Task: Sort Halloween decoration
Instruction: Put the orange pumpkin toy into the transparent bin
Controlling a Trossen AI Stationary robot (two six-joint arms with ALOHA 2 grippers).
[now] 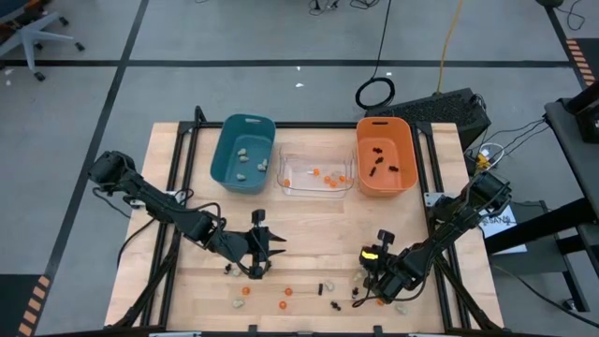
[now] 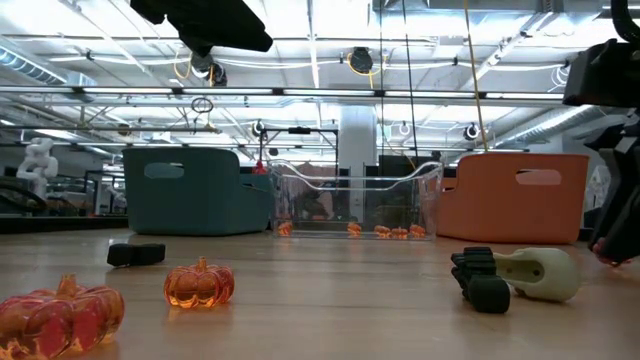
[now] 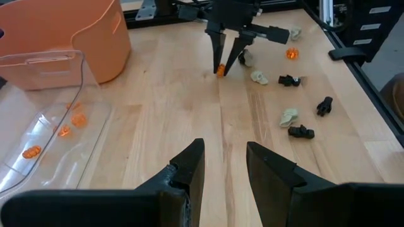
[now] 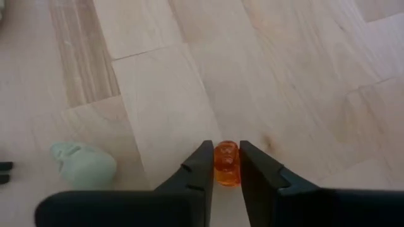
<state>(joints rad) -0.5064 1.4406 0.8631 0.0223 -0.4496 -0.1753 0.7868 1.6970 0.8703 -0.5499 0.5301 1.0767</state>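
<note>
Small Halloween trinkets lie loose on the wood table point(image 1: 309, 234) near its front edge: orange pumpkins point(image 2: 200, 283), black pieces point(image 3: 301, 132) and pale lumps point(image 3: 289, 116). My right gripper point(image 4: 226, 165), at the front right point(image 1: 365, 281), is shut on one orange pumpkin point(image 4: 226, 162). My left gripper point(image 3: 224, 164) hovers open above bare wood at the front left point(image 1: 276, 248), with nothing between its fingers. It faces the right gripper point(image 3: 222, 63). My right gripper pinches the small orange pumpkin's two sides point(image 4: 226, 157) between its two fingertips point(image 4: 203, 165). The fingers slant down steeply from above. In the left wrist view the pumpkin point(image 3: 219, 70) sits at the fingertips, right at the table's surface.
Three bins stand in a row at the back: teal point(image 1: 243, 150) with pale lumps, clear point(image 1: 315, 173) with orange pieces, orange point(image 1: 386, 154) with black pieces. A pale lump point(image 4: 85, 165) lies close beside the right gripper. Bare wood lies between the grippers and the bins.
</note>
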